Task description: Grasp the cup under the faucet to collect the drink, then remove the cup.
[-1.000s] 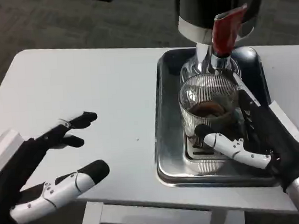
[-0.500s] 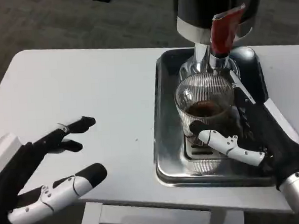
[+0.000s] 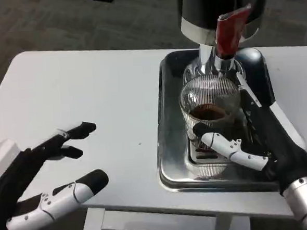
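Observation:
A ribbed clear glass cup [image 3: 210, 107] with dark drink in its bottom is held up above the drip grate, right under the dispenser's silver faucet [image 3: 213, 62] and its red lever [image 3: 227, 32]. My right hand [image 3: 259, 140] wraps around the cup from the right, thumb across its front and fingers behind its right side. My left hand [image 3: 48, 179] hovers open over the table's near left corner, holding nothing.
A metal tray [image 3: 171, 145] holds the grate and the black dispenser [image 3: 220, 6] at the right of the white table [image 3: 89, 93]. The tray's raised rim surrounds the grate.
The right hand and cup look shifted slightly left and up in the picture. The left hand has sunk a little toward the table's near edge.

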Controlling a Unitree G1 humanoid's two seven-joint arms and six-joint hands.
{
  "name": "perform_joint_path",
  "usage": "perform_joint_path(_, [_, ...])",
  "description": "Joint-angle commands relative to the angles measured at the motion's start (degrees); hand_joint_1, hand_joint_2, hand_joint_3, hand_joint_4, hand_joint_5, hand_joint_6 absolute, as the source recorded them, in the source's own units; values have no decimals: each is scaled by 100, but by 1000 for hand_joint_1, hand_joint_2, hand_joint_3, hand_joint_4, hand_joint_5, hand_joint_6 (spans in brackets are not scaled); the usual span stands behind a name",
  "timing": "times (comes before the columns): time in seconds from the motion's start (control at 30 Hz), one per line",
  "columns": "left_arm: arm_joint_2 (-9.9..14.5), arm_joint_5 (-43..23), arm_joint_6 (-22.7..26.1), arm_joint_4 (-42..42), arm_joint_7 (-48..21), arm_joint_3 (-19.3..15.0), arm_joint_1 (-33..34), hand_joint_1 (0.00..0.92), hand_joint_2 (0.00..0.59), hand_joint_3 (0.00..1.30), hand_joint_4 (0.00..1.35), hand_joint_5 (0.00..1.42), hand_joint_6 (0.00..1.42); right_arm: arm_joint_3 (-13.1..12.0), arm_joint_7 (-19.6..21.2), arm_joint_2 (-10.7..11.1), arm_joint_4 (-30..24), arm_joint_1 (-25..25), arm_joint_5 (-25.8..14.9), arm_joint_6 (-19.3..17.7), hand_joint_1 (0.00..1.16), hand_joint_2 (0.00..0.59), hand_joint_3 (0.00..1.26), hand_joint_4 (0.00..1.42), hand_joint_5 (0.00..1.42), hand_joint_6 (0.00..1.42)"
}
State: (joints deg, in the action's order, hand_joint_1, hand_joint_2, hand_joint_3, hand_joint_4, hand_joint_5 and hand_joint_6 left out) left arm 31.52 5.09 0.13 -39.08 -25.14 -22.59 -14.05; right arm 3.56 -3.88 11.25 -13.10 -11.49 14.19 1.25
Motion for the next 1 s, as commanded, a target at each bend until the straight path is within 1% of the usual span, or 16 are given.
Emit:
perform_joint_path(0.03, [53, -10, 59, -71, -50, -76, -125, 118, 103, 216, 174, 293, 242, 131, 1, -93, 13, -10, 52, 104, 589, 228, 0, 0, 0, 146])
perform_joint_path(0.33, [54, -39, 35, -3, -57, -66, -161, 118, 102, 217, 174, 293, 242, 201, 89, -190, 136, -95, 113, 168, 589, 231, 0, 0, 0, 156])
perform_joint_path(0.57, [75, -79, 8, 76, -78, -121, -179, 118, 102, 218, 174, 293, 236, 272, 214, -260, 229, -123, 222, 178, 588, 233, 0, 0, 18, 172])
perform_joint_path(0.73, [80, -105, -11, 109, -112, -140, -207, 118, 102, 224, 180, 293, 237, 319, 283, -276, 274, -131, 292, 177, 587, 233, 0, 0, 30, 189])
perform_joint_path(1.0, [83, -118, -14, 129, -150, -151, -200, 118, 107, 227, 187, 293, 244, 384, 451, -351, 333, -126, 407, 226, 593, 227, 0, 0, 103, 250])
